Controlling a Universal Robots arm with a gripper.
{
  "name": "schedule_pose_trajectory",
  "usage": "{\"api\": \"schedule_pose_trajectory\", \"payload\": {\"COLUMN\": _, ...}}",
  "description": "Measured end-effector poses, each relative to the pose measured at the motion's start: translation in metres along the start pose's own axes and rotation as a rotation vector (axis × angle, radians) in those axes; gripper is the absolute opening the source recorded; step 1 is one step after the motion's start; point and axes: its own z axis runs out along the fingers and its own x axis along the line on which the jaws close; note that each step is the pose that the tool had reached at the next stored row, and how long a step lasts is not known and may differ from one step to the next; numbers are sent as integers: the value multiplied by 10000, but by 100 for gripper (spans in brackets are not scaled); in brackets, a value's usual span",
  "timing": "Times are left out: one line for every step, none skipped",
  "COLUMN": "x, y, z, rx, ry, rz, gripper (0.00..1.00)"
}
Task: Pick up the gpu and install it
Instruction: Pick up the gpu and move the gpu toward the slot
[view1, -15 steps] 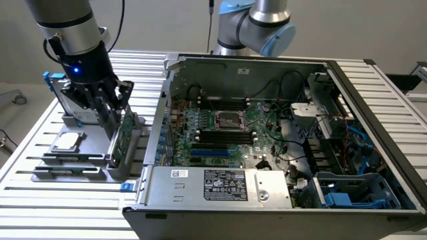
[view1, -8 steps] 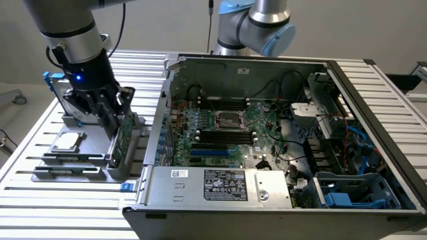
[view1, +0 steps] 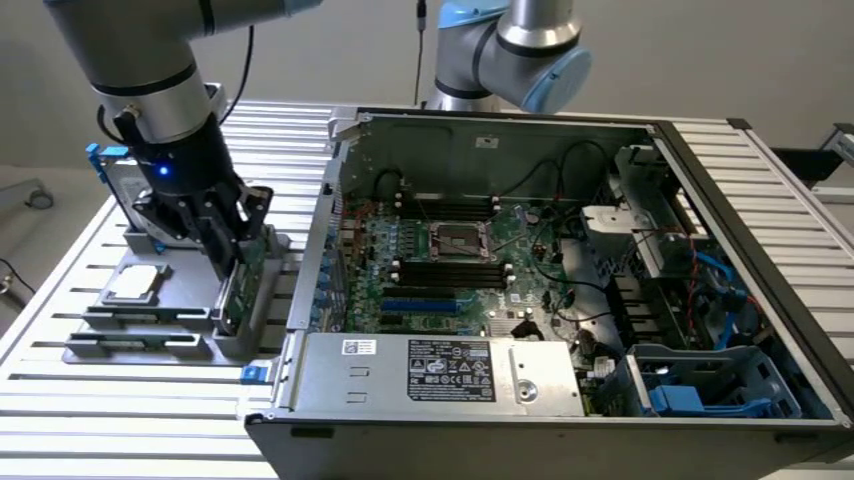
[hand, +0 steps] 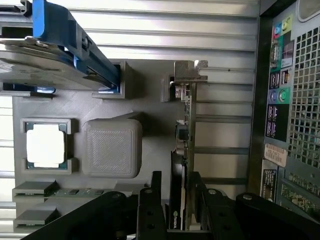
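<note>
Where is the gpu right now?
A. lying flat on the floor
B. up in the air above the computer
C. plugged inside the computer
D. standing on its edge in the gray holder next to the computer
D: the gpu stands on edge in the gray holder, outside the computer, with the gripper down around it.

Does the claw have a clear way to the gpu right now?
Likely yes: the open claw straddles the gpu, upright in its gray holder, one finger each side, nothing in between.
</note>
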Motion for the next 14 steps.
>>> {"api": "schedule_pose_trajectory", "payload": {"x": -3, "y": -1, "z": 18, "rx": -1, "ry": -4, "rz": -1, "gripper": 36}}
{"api": "schedule_pose_trajectory", "payload": {"x": -5, "y": -1, "z": 33, "rx": 0, "ry": -6, "rz": -1, "gripper": 36}}
{"api": "schedule_pose_trajectory", "payload": {"x": -7, "y": -1, "z": 45, "rx": 0, "ry": -10, "rz": 0, "gripper": 36}}
{"api": "schedule_pose_trajectory", "payload": {"x": -9, "y": -1, "z": 52, "rx": 2, "ry": -10, "rz": -1, "gripper": 36}}
{"api": "schedule_pose_trajectory", "payload": {"x": -12, "y": -1, "z": 54, "rx": 5, "ry": -8, "rz": -1, "gripper": 36}}
{"api": "schedule_pose_trajectory", "payload": {"x": -13, "y": -1, "z": 56, "rx": 9, "ry": -8, "rz": -1, "gripper": 36}}
{"api": "schedule_pose_trajectory", "payload": {"x": -15, "y": -1, "z": 58, "rx": 14, "ry": -9, "rz": -1, "gripper": 36}}
{"api": "schedule_pose_trajectory", "payload": {"x": -15, "y": -2, "z": 61, "rx": 19, "ry": -9, "rz": -1, "gripper": 36}}
{"api": "schedule_pose_trajectory", "payload": {"x": -16, "y": -3, "z": 62, "rx": 24, "ry": -8, "rz": -1, "gripper": 36}}
{"api": "schedule_pose_trajectory", "payload": {"x": -17, "y": -4, "z": 64, "rx": 28, "ry": -9, "rz": -2, "gripper": 36}}
{"api": "schedule_pose_trajectory", "payload": {"x": -19, "y": -5, "z": 65, "rx": 32, "ry": -9, "rz": -2, "gripper": 36}}
{"api": "schedule_pose_trajectory", "payload": {"x": -23, "y": -7, "z": 67, "rx": 36, "ry": -10, "rz": -3, "gripper": 36}}
{"api": "schedule_pose_trajectory", "payload": {"x": -26, "y": -7, "z": 69, "rx": 41, "ry": -12, "rz": -2, "gripper": 36}}
{"api": "schedule_pose_trajectory", "payload": {"x": -30, "y": -8, "z": 70, "rx": 47, "ry": -11, "rz": -2, "gripper": 36}}
